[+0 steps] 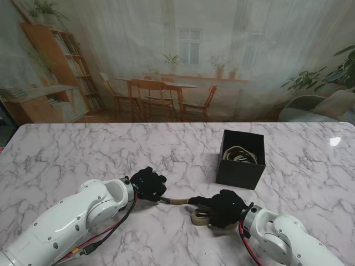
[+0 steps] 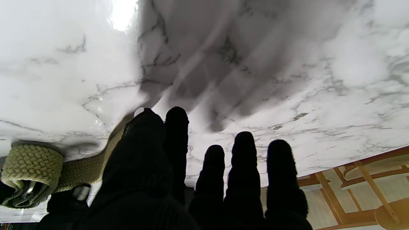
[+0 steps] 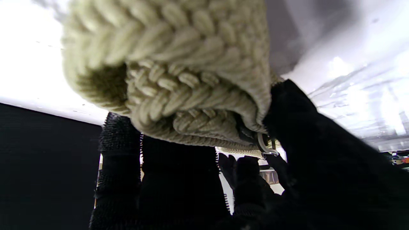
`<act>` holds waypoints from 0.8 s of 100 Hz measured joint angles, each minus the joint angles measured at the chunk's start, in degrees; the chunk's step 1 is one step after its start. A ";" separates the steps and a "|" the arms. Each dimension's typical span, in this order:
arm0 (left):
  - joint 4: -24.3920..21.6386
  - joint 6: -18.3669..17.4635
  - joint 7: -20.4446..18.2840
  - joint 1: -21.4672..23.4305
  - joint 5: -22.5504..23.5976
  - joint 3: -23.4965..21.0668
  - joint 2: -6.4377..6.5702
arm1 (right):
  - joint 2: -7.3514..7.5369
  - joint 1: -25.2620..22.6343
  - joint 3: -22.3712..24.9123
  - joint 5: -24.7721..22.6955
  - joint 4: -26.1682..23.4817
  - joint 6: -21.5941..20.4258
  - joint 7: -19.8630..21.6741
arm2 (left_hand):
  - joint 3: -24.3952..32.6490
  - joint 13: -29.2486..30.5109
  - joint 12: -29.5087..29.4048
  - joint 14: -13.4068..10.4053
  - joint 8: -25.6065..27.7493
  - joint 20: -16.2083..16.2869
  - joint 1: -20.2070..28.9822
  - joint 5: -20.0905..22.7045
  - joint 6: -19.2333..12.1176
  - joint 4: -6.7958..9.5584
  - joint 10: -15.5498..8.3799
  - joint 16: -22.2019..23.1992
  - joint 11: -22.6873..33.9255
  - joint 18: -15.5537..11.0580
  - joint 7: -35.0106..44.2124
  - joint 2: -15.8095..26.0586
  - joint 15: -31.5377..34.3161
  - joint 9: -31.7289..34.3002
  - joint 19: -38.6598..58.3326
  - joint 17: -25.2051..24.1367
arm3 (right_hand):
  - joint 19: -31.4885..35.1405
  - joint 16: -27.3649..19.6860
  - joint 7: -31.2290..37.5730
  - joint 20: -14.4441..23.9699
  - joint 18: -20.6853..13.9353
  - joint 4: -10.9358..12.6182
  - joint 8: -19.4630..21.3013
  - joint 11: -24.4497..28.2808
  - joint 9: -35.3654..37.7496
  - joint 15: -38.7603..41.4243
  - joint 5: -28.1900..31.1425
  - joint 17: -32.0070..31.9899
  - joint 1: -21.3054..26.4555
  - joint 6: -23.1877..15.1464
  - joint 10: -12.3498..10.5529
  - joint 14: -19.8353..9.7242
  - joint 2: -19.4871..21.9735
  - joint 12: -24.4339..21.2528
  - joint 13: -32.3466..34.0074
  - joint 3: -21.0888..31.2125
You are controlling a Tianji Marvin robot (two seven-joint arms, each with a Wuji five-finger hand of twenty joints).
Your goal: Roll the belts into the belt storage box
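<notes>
A beige woven belt [image 1: 178, 200] lies stretched on the marble table [image 1: 83, 155] between my two black-gloved hands. My left hand [image 1: 148, 184] is still part open, with the belt's free end by its thumb, while the other fingers stay straight. My right hand [image 1: 222, 208] is shut on the partly coiled end [image 3: 179, 80], where a metal ring buckle [image 3: 265, 147] shows beside the thumb. The black belt storage box [image 1: 239, 172] stands farther from me, to the right of my right hand, and holds one rolled belt [image 1: 240, 154].
Bare marble spreads to the left and on the far side of my hands. The table's far edge runs along a printed room backdrop [image 1: 177, 66]. Both white forearms rise from the near corners, with red and black cables [image 1: 105, 238] hanging along the left one.
</notes>
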 measured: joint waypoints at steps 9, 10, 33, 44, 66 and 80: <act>-0.08 -0.24 -0.11 0.34 0.27 -0.38 0.13 | 0.00 0.27 -0.26 0.35 0.35 0.03 -0.34 | 0.00 0.01 0.10 0.00 0.23 0.00 0.00 0.00 0.01 0.00 -0.58 0.00 0.08 0.00 0.00 0.00 0.00 0.71 0.00 0.00 | 0.00 0.48 -0.23 0.03 -0.62 0.00 -1.18 0.76 0.00 0.06 0.00 -0.02 -0.07 5.73 0.01 -0.03 0.00 -0.47 0.49 0.00; -0.10 -0.26 -0.11 0.41 0.32 -0.46 0.13 | 0.00 0.29 -0.28 0.35 0.38 0.04 -0.37 | 0.00 0.01 0.13 0.00 0.23 0.00 0.00 0.00 0.01 0.00 -0.58 0.00 0.08 0.00 0.00 0.00 0.00 0.72 0.00 0.00 | 0.00 0.56 -0.23 0.03 -0.62 0.00 -1.18 0.87 0.00 0.07 0.00 -0.02 -0.10 5.79 0.01 -0.03 0.00 -0.54 0.52 0.00; -1.23 -0.44 2.83 2.94 1.93 -3.31 0.09 | -0.02 0.38 -0.29 -0.01 0.37 -0.09 -0.24 | -1.74 0.27 0.24 0.23 -7.69 0.00 -10.20 -3.80 0.37 0.00 -0.60 0.01 -0.90 0.03 -13.68 0.80 0.00 1.34 0.00 -0.45 | 0.00 0.57 4.34 0.08 -0.65 0.00 -1.19 1.44 0.00 0.09 0.00 -0.53 -0.15 5.81 0.01 -0.19 0.00 -1.35 0.55 0.00; -1.51 -0.27 2.96 3.00 1.92 -3.16 0.09 | -0.03 0.38 -0.23 -0.01 0.33 -0.20 -0.08 | -1.99 0.20 -1.32 0.31 -14.88 0.00 -12.52 -8.18 1.61 0.00 -0.58 0.01 -3.14 0.03 -24.45 0.84 0.00 0.47 0.00 -0.81 | 0.00 0.56 7.54 0.09 -0.66 0.00 -0.66 1.44 -0.03 0.06 0.00 -0.56 -0.15 2.45 0.01 -0.22 0.00 -1.41 0.55 0.00; -0.43 -0.14 3.18 -0.39 -0.97 2.06 0.24 | -0.01 0.48 -0.21 -0.01 0.38 -0.67 0.07 | -2.00 0.20 -2.30 0.34 -17.51 0.00 -13.01 -8.82 0.97 0.00 -0.58 0.01 -3.60 0.04 -28.82 0.84 0.00 0.46 0.00 -1.35 | 0.00 0.50 12.53 0.09 -0.66 0.00 1.40 1.45 -0.04 0.02 0.06 -0.58 -0.15 -3.84 0.06 -0.23 0.00 -1.53 0.55 0.01; 0.91 1.10 3.35 -2.88 -1.83 5.50 0.00 | 0.03 0.66 -0.32 0.16 0.51 -0.99 0.12 | -1.15 0.20 -2.31 0.29 -8.95 0.00 -4.75 -1.51 -2.97 0.00 -0.62 0.01 -3.60 0.04 -20.90 1.45 0.00 0.57 0.00 -1.10 | 0.00 0.50 15.10 0.09 -0.67 0.00 3.30 1.46 0.02 0.01 8.29 -0.60 -0.15 -5.83 0.13 -0.22 0.00 -1.53 0.57 0.05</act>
